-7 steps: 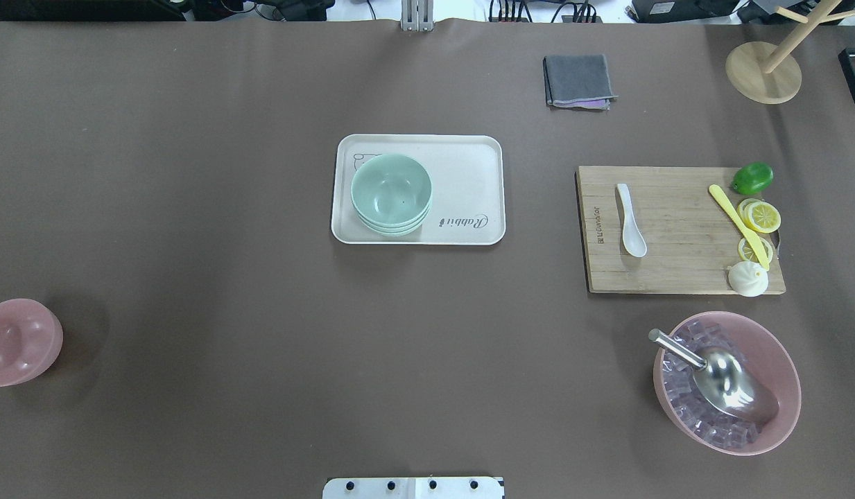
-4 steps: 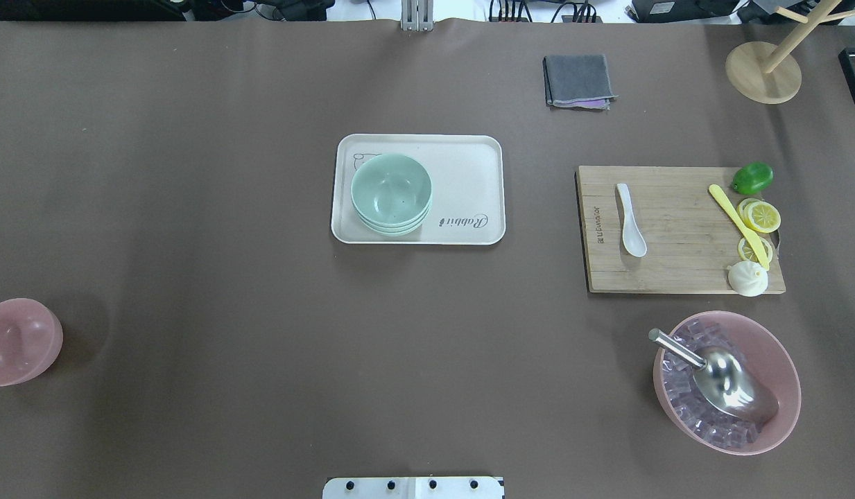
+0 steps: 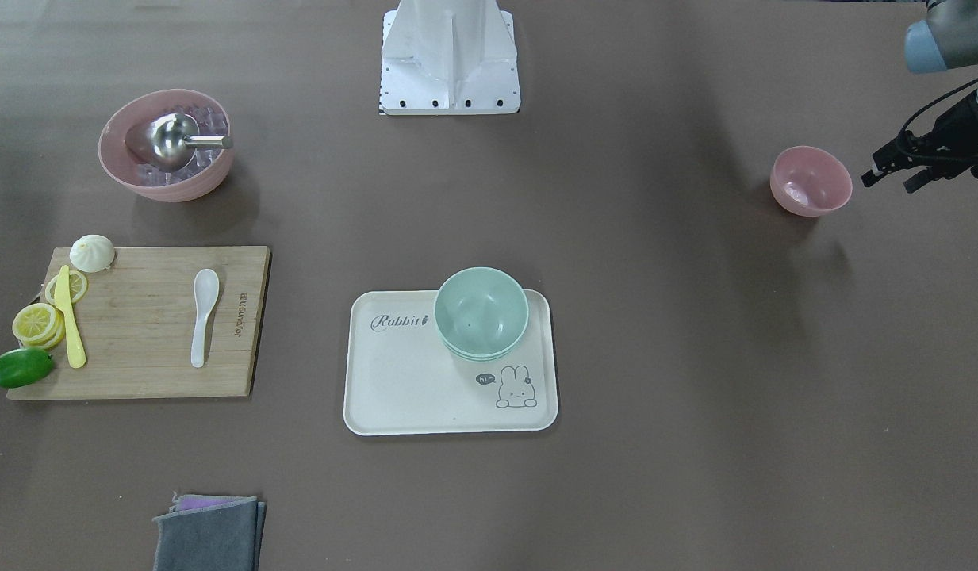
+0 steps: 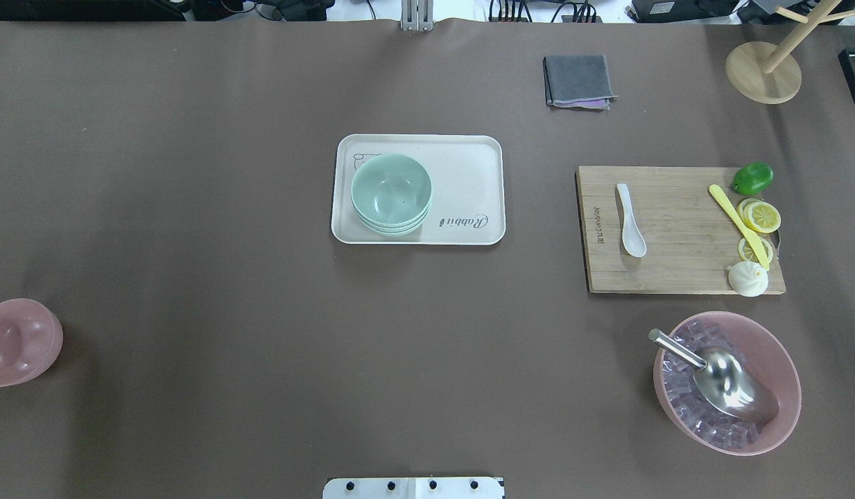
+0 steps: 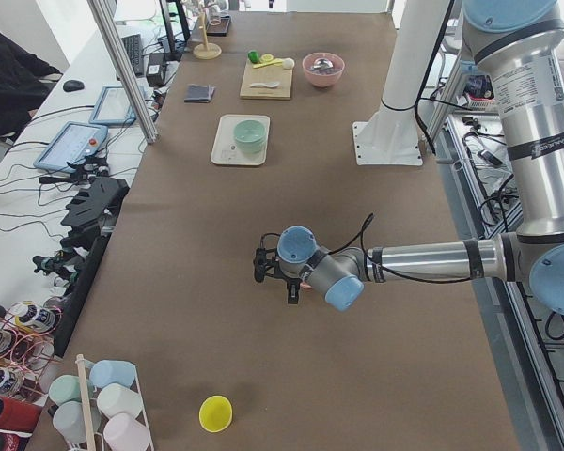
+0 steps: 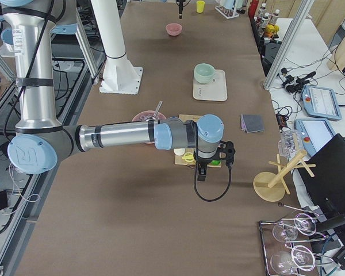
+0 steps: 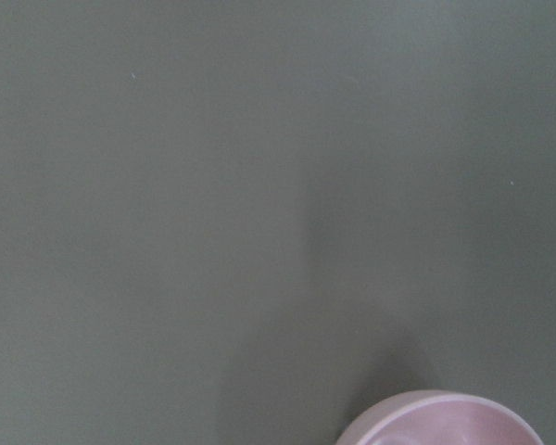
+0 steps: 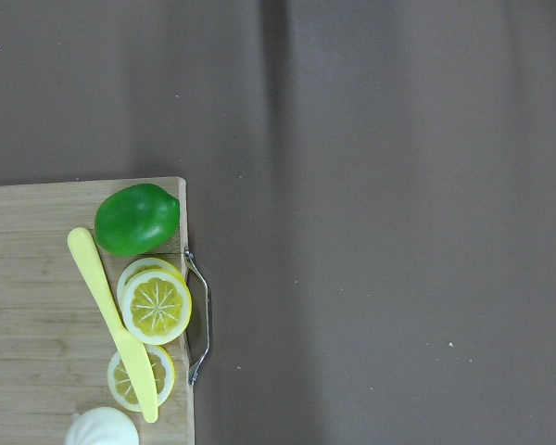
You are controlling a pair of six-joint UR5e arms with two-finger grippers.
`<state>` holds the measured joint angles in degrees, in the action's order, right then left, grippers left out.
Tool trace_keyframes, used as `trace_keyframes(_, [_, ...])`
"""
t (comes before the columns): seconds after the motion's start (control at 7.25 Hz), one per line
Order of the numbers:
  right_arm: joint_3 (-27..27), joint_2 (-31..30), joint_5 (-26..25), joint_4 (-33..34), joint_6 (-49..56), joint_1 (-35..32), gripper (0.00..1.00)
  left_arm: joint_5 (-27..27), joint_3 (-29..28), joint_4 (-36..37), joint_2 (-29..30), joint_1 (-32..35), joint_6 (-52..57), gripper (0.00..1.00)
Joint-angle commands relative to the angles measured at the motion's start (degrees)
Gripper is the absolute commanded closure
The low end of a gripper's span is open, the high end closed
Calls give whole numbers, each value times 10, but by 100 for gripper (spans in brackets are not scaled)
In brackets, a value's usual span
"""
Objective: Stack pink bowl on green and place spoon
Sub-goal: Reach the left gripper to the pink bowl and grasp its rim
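Note:
A small empty pink bowl (image 4: 14,342) stands at the table's left edge; it also shows in the front view (image 3: 810,180) and at the bottom of the left wrist view (image 7: 440,422). Stacked green bowls (image 4: 391,193) sit on the left part of a cream tray (image 4: 469,173). A white spoon (image 4: 630,220) lies on a wooden cutting board (image 4: 677,270). My left gripper (image 3: 893,181) hovers open and empty just outside the pink bowl. My right gripper (image 6: 202,171) hangs over the board's lime corner; it is open.
A large pink bowl of ice cubes with a metal scoop (image 4: 727,381) stands near the board. A lime (image 4: 752,178), lemon slices, a yellow knife (image 4: 739,225) and a bun (image 4: 747,278) are on the board's right side. A grey cloth (image 4: 578,81) and a wooden stand (image 4: 763,69) are at the far edge.
The shadow on the table beside the small pink bowl has faded and drawn back toward the left edge. No object has moved.

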<state>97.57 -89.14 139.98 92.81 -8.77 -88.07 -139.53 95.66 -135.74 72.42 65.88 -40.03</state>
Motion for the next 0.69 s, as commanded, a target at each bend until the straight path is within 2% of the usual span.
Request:
trace_keyframes(0.0, [0,0,-1,0,-1,1,0,1,-8,-8,-5,-38,-13,16])
trace_keyframes(0.55, [0,-2,1,1,-2,6,0,0,-21,-10,-2,-58,-8,37])
